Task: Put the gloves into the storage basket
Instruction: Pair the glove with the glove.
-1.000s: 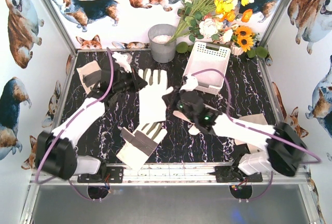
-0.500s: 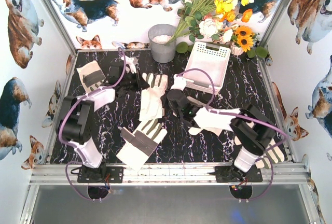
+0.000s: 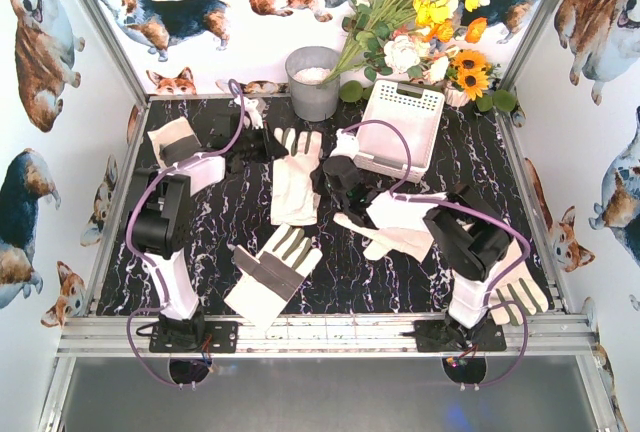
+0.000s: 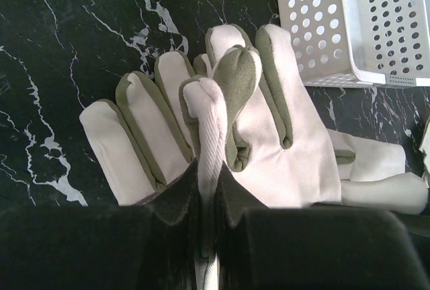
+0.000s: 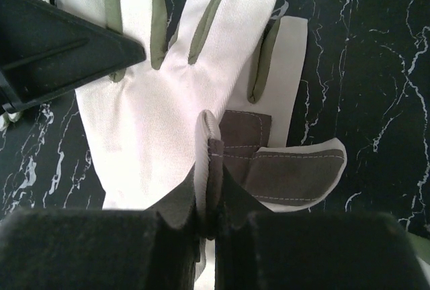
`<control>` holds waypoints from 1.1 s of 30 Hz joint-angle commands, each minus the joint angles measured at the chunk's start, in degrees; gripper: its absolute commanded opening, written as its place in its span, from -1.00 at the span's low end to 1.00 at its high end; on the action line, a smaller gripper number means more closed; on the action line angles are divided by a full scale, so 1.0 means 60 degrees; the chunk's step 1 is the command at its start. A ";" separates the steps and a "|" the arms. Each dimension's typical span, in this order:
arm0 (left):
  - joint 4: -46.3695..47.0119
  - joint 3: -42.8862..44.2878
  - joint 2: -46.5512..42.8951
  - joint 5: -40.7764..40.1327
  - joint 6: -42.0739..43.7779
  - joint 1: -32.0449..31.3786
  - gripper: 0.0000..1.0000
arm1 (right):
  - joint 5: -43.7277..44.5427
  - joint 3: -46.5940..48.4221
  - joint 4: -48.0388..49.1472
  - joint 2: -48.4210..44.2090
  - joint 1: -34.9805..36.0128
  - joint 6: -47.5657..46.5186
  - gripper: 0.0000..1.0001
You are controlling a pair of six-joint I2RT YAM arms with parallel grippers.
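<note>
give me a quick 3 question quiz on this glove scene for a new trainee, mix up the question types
1. True or false: a glove already lies in the storage basket.
2. What stands just left of the basket, by the back wall? A) a grey bucket B) a red toolbox C) a blue bottle
3. Short answer: what are the left tool and the right tool each shut on?

Key: 1 false; 2 A; 3 a fold of the middle glove.
</note>
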 commanded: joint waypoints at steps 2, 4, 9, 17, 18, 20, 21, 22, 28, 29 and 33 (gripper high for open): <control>0.0480 0.0578 0.0501 -0.0366 0.0401 0.0534 -1.00 | -0.0034 0.0219 -0.0502 0.0526 -0.0110 -0.0262 -1.00; 0.0500 0.0602 0.0636 -0.0285 0.0386 0.0533 -1.00 | -0.0008 0.0188 -0.0529 0.0629 -0.0111 -0.0208 -1.00; 0.0464 0.0655 0.0922 -0.0156 0.0382 0.0534 -1.00 | 0.0075 0.0086 -0.0583 0.0800 -0.0125 -0.0174 -1.00; 0.0194 0.0703 0.1242 -0.0220 0.0434 0.0534 -1.00 | 0.0187 0.0152 -0.0753 0.1164 -0.0140 -0.0144 -1.00; 0.0123 0.0758 0.1304 -0.0224 0.0472 0.0534 -1.00 | 0.0191 0.0145 -0.0753 0.1210 -0.0140 -0.0146 -1.00; 0.0017 0.0829 0.1385 -0.0298 0.0488 0.0534 -1.00 | 0.0215 0.0160 -0.0753 0.1309 -0.0140 -0.0135 -1.00; 0.0004 0.0841 0.1406 -0.0317 0.0504 0.0534 -0.95 | 0.0214 0.0179 -0.0765 0.1357 -0.0140 -0.0139 -1.00; -0.0010 0.0848 0.1419 -0.0339 0.0515 0.0534 -0.88 | 0.0202 0.0205 -0.0787 0.1401 -0.0147 -0.0130 -1.00; -0.0462 0.0918 0.1052 -0.0930 0.0960 0.0534 -0.32 | 0.0187 0.0277 -0.0876 0.1553 -0.0151 -0.0190 -1.00; -0.0603 0.0922 0.0889 -0.1119 0.1074 0.0534 -0.22 | 0.0200 0.0276 -0.0891 0.1568 -0.0141 -0.0186 -1.00; -0.0920 0.0781 0.0127 -0.1699 0.1273 0.0534 0.00 | 0.0153 0.0261 -0.0879 0.1652 -0.0143 -0.0071 -1.00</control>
